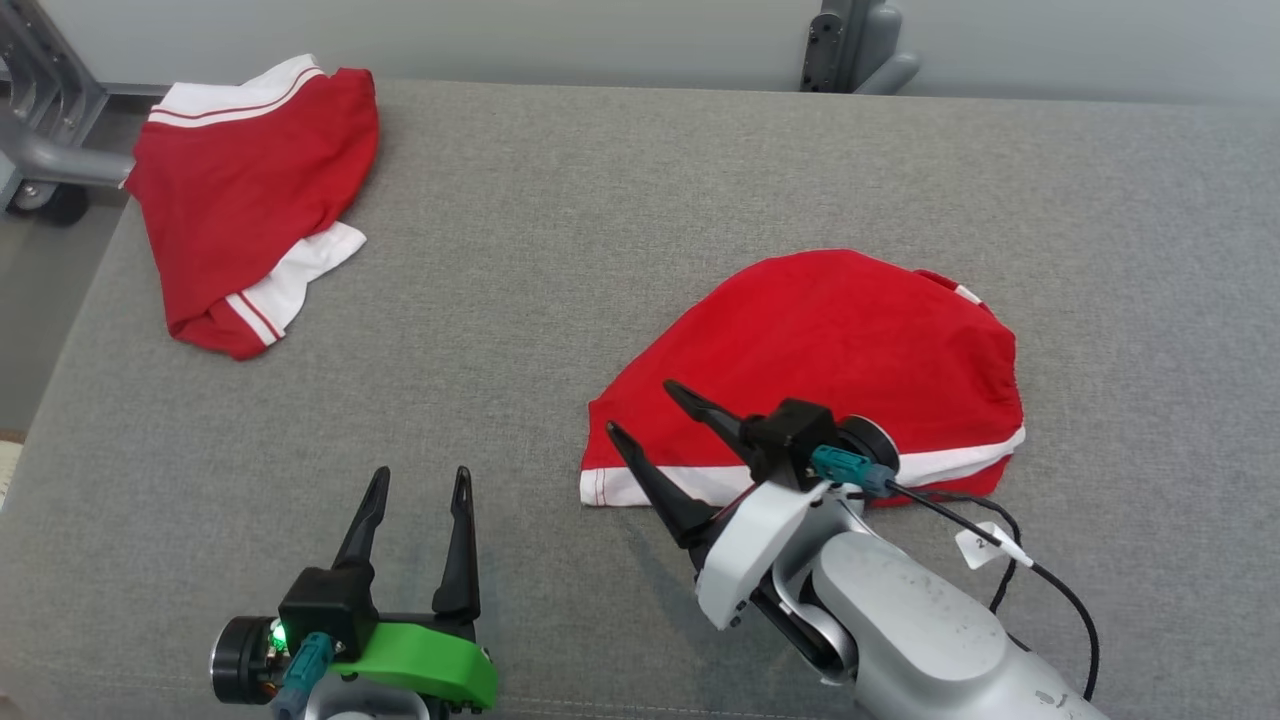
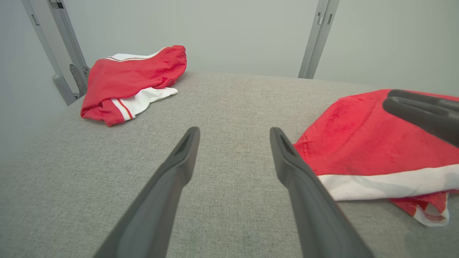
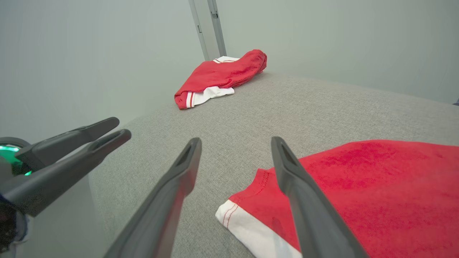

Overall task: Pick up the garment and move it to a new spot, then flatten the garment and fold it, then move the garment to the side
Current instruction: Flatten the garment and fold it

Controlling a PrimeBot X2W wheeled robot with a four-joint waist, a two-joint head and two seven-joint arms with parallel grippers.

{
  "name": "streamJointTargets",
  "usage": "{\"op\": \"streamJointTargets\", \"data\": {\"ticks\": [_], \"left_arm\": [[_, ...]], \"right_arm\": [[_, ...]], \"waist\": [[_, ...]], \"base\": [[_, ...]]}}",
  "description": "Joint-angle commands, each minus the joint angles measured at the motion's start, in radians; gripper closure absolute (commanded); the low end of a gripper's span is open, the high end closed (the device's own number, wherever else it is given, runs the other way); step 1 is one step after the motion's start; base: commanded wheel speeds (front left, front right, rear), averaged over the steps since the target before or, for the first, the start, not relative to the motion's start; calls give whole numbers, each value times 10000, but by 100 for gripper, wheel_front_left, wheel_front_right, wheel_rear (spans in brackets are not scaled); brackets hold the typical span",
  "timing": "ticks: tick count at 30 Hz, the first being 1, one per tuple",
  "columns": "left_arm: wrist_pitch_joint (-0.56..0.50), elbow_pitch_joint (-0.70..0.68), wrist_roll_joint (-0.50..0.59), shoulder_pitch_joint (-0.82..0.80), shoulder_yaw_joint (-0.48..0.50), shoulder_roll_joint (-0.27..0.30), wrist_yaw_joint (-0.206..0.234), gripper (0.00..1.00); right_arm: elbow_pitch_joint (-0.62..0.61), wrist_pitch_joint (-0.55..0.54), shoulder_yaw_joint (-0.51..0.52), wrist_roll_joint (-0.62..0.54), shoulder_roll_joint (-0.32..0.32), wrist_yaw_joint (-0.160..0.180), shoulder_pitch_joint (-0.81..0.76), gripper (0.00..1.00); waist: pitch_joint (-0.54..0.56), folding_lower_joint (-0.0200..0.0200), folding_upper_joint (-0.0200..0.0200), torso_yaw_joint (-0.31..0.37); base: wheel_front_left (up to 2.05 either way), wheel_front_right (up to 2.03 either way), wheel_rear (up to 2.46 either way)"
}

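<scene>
A red garment [image 1: 830, 350] with a white hem lies folded on the grey padded table [image 1: 600, 200], right of centre. It also shows in the left wrist view [image 2: 365, 143] and the right wrist view [image 3: 358, 179]. My right gripper [image 1: 641, 407] hovers at the garment's near left corner, open, with nothing between its fingers [image 3: 235, 140]. My left gripper [image 1: 421, 472] stands open over bare table to the left of the garment, empty [image 2: 235, 130]. The right gripper's fingers [image 2: 423, 111] show above the red cloth in the left wrist view.
A second red and white garment [image 1: 250, 190] lies bunched at the table's far left corner [image 2: 132, 79] [image 3: 222, 73]. Grey metal frame posts [image 1: 850, 45] stand behind the table. A black cable [image 1: 1050, 580] trails from my right wrist over the table.
</scene>
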State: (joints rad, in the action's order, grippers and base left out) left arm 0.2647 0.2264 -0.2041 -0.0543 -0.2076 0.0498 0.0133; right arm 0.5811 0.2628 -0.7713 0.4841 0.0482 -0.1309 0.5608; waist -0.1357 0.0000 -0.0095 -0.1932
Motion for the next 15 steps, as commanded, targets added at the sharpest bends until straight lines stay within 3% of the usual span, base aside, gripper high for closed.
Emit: {"op": "streamJointTargets", "data": {"ticks": [1, 15], "left_arm": [[-6, -34, 38, 60, 7, 12, -34, 0], [-6, 8, 127, 33, -255, 12, -80, 0]], "right_arm": [[-89, 28, 239, -177, 41, 3, -252, 0], [-2169, 29, 4710, -3160, 35, 3, -2482, 0]], "waist": [[146, 0, 95, 269], [591, 0, 95, 1721]], "base": [[0, 0, 0], [0, 0, 0]]}}
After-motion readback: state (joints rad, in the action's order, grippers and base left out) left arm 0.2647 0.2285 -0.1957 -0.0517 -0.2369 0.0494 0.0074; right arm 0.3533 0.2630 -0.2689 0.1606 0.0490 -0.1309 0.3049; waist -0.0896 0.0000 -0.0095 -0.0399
